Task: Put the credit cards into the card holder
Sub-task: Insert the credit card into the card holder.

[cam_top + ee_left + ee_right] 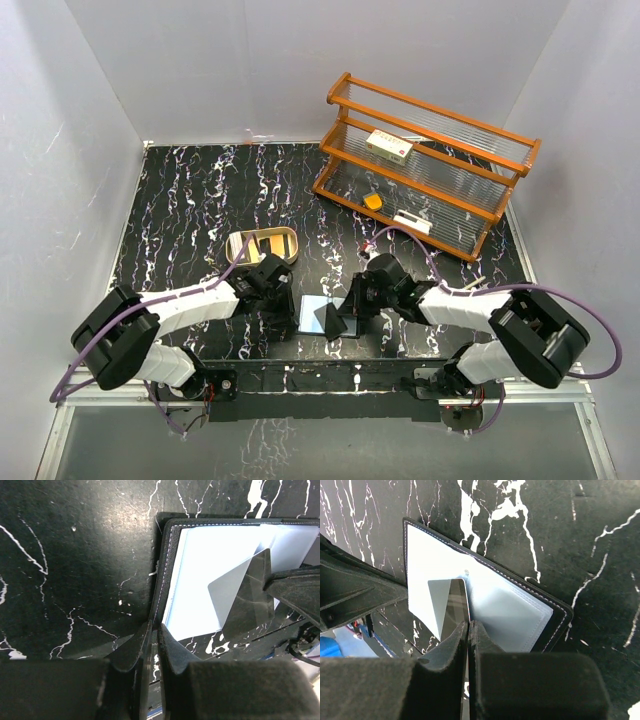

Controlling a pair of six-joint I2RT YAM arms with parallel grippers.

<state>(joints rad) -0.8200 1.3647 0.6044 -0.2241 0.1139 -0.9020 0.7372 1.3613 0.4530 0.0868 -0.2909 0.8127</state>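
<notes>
I have the left gripper [154,630] pinched together on the black stitched edge of the card holder [510,612]. The holder lies open on the table [190,200] between the 2 arms, pale slotted side up. I read that grip as a hold-down, so the wallet cannot slide while a card goes in. The right gripper [469,627] is clamped on 1 grey credit card [445,605], tilted up on a corner with its far end over the pale lining near the middle fold. Whether that end is already inside a slot I cannot tell.

The 2 grippers sit close across the wallet, so room to swing is tight. I judge the push should run flat along the lining, away from the left fingers. What look like more cards wait in the oval tray [262,246], just behind the left gripper. The wooden rack [430,170] stands well apart.
</notes>
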